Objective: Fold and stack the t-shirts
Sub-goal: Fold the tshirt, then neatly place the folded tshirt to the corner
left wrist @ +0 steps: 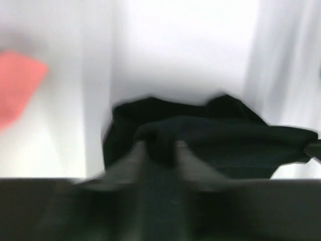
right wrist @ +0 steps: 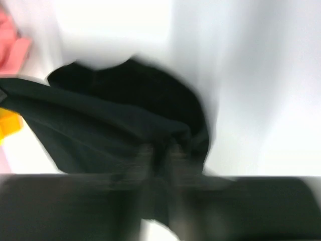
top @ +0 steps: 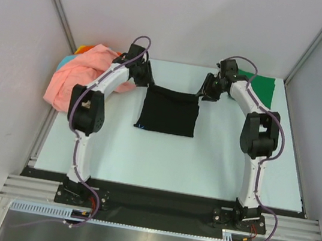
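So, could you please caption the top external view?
Left pincer and right pincer at the far corners of the folded black t-shirt; salmon-pink t-shirt heaped left, green t-shirt right.

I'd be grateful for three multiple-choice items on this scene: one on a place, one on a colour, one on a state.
1. Where does the green t-shirt lie? A: far right of the table. B: near edge. C: table centre.
2. What colour is the cloth between the left gripper and the right gripper? A: white. B: black. C: purple.
3. How does the salmon-pink t-shirt lie? A: folded flat. B: rolled up. C: crumpled in a heap.
1 A: it shows at the far right edge. 2 B: the black t-shirt spans that gap. 3 C: it is bunched in loose folds.
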